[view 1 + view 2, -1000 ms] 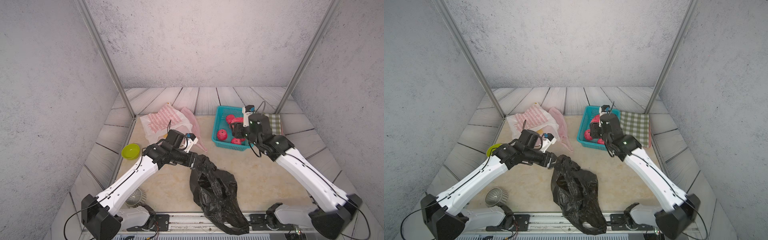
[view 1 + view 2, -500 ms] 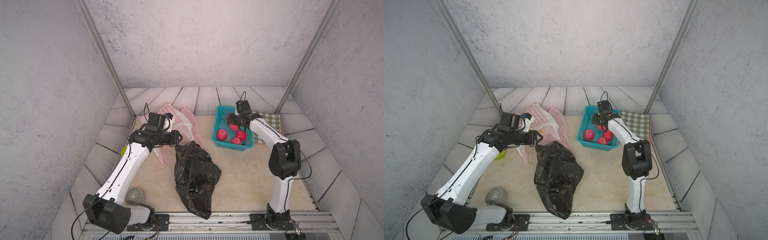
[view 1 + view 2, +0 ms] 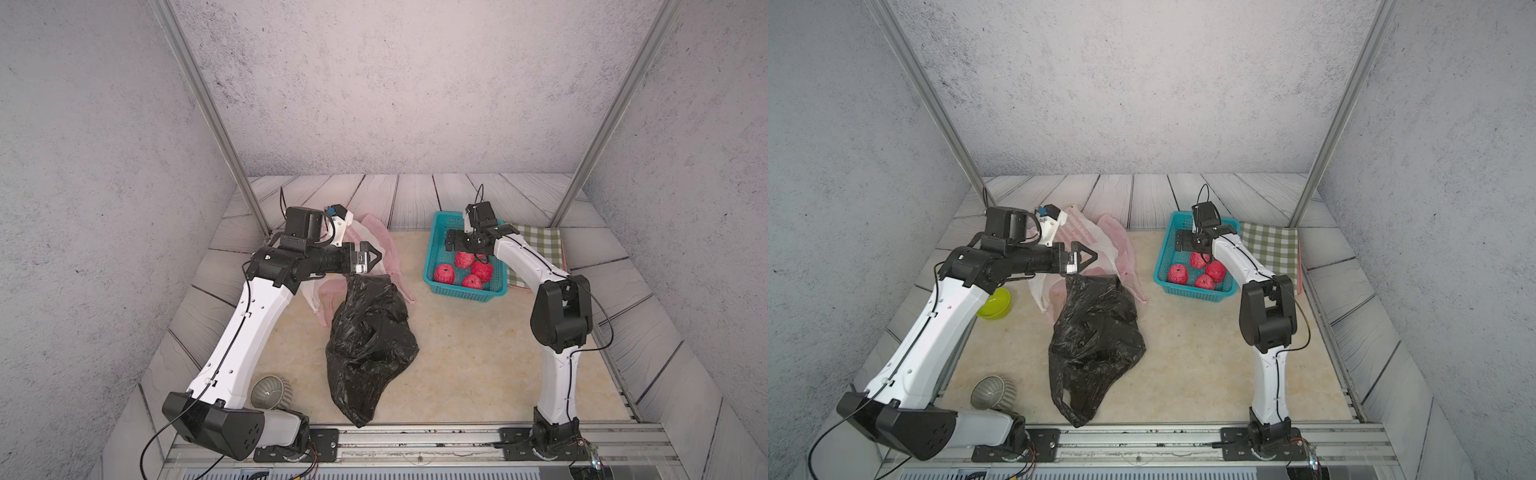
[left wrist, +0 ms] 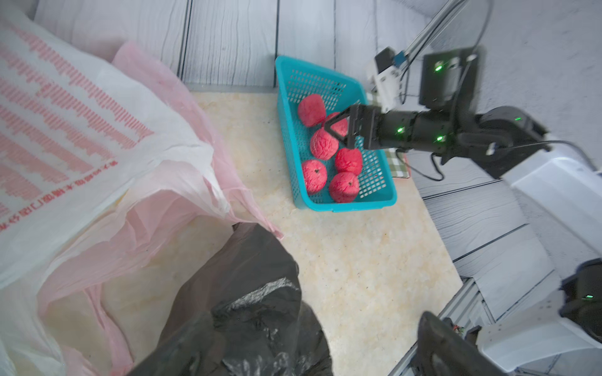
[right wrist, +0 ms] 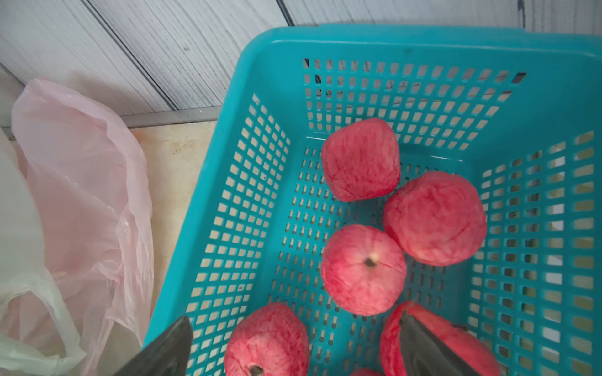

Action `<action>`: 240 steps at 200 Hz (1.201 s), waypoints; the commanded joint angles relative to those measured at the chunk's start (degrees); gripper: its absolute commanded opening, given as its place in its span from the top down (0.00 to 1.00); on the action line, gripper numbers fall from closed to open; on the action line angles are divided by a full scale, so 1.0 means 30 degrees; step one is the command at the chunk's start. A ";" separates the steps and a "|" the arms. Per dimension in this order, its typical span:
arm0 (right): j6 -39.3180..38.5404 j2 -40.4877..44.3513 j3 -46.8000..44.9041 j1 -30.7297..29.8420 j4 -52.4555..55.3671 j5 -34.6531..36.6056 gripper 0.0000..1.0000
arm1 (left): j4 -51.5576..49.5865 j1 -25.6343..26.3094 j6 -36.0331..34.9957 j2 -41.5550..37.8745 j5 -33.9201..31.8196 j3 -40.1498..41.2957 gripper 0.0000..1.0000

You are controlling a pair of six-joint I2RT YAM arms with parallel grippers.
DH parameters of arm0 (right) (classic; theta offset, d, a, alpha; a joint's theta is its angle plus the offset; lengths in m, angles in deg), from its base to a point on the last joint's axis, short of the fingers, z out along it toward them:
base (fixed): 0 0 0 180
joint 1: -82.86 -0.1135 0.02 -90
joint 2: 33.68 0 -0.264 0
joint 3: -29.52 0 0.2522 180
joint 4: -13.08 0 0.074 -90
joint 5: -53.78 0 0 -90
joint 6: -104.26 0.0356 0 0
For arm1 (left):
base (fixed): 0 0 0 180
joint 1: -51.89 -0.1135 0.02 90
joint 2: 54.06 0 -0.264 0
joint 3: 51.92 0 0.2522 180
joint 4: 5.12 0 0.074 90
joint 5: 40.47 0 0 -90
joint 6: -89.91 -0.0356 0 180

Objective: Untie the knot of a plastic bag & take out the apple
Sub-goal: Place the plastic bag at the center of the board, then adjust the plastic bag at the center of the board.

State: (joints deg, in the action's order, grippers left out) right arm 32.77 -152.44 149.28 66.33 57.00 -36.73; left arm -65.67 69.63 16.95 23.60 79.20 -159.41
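**A:** Where is the black plastic bag (image 3: 370, 332) now?

**B:** It lies crumpled on the beige mat, near the teal basket (image 3: 461, 292), on the basket's side toward the left arm. Its upper end reaches just under the left gripper (image 3: 374, 258).

**A:** Is that pincer pinching the bag?

**B:** No. Both top views show it only from the side, but the left wrist view shows its fingers spread apart.

**A:** And the right gripper (image 5: 294, 322)?

**B:** It hangs over the basket with its fingers (image 5: 163, 351) spread wide above the fruit. One dark finger covers part of an apple.

**A:** Where are the apples (image 4: 324, 143)?

**B:** They are red and lie inside the basket; I count six in the left wrist view. I cannot see whether the black bag holds another one.

**A:** What else is near the basket?

**B:** A pink bag (image 3: 386, 245) and a white printed bag (image 4: 65, 114) lie on the same side as the black one. A green checked cloth (image 3: 540, 245) touches the opposite side.
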 commanded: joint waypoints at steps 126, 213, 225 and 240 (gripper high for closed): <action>-0.0496 0.8071 -0.8548 -0.6473 -0.4519 -1.0916 0.14 | 0.8636 -0.0141 0.5572 -0.5928 0.1987 1.6187 0.01; 0.5057 -0.0052 -0.3670 -0.9696 -0.9515 -1.4224 0.68 | 0.7676 -0.0155 0.5363 -0.7690 0.2183 1.5996 0.01; 0.5668 -0.1394 -0.3231 -0.9976 -0.9756 -1.4003 0.68 | 0.7375 -0.0155 0.5358 -0.7535 0.2569 1.5559 0.01; 0.5604 -0.2913 -0.2772 -1.0193 -0.8896 -1.3088 0.69 | 0.6752 -0.0171 0.5238 -0.7749 0.2768 1.4743 0.01</action>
State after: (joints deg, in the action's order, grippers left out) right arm 46.84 -155.18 138.96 37.39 29.72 -76.73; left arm -42.35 69.34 34.24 0.74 86.06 -111.66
